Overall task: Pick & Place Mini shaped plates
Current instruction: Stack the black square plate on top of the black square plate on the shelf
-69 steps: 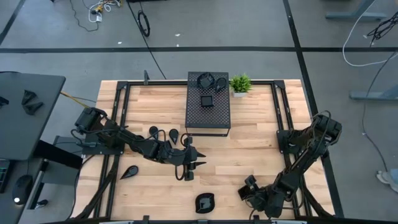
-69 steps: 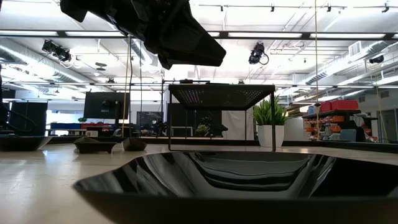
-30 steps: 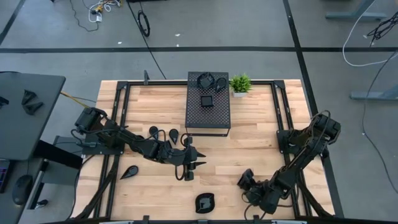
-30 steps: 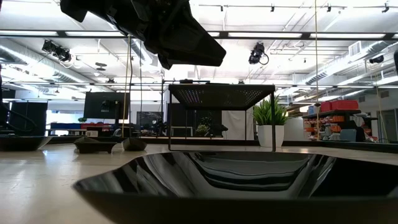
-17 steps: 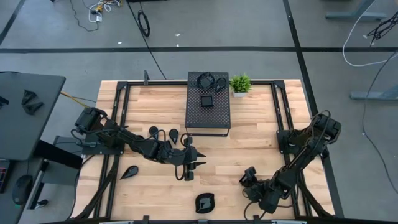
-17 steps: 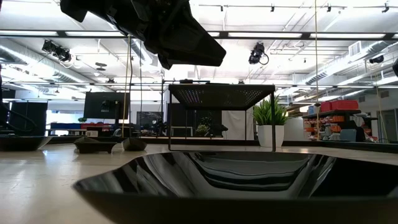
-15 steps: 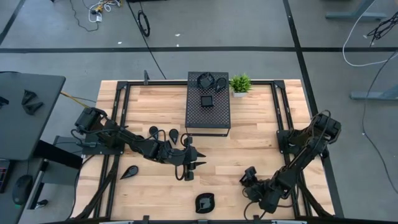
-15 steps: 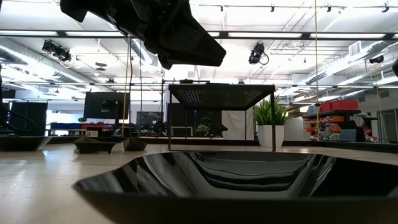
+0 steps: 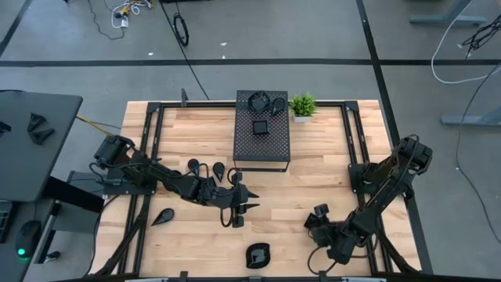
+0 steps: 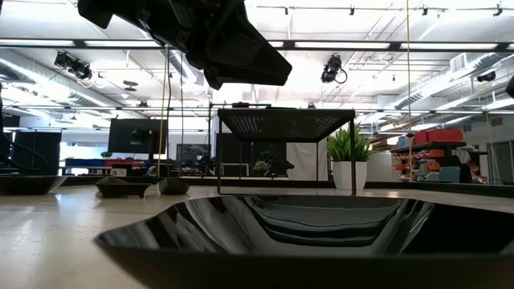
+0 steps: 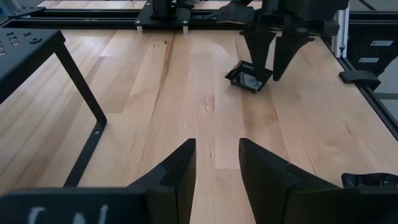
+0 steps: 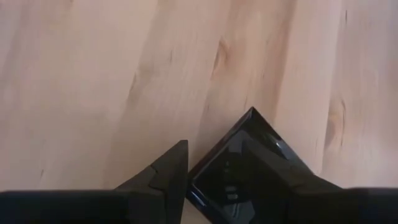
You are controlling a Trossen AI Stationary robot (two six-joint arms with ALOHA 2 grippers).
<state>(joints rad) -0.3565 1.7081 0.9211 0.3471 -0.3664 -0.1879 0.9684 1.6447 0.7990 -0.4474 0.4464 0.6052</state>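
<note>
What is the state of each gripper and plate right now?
left gripper: open, empty, above the table.
right gripper: open, low over the square plate.
square plate: on the table, not gripped.
teardrop plate: lying on the table, untouched.
front-edge plate: lying on the table, untouched.

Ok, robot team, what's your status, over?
Left claw open, empty, hovering mid-table. Right claw open, low over a square mini plate, straddling its edge. Plate not lifted yet, nothing blocking.
</note>
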